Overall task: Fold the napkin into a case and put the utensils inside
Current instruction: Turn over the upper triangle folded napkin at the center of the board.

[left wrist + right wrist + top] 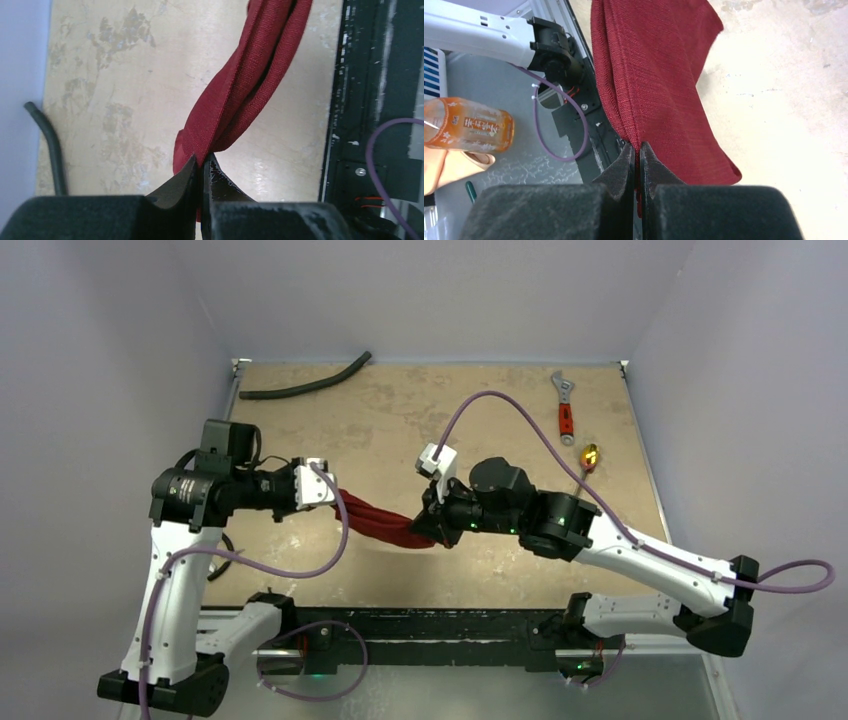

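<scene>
Top view: left gripper [338, 496] pinched tight on one napkin [385, 522] end, right gripper [430, 530] clamped on the other, cloth bunched, slung between them toward the table's [400, 410] near edge.

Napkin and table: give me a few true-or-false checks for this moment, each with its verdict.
1. The left gripper and the right gripper are each shut on the napkin. True.
2. A gold utensil lies on the table near the red-handled wrench. True.
3. The napkin lies folded flat on the table. False: it hangs bunched between the two grippers.
4. The black hose touches the napkin. False: it lies at the table's far left corner, well apart from the cloth.
</scene>
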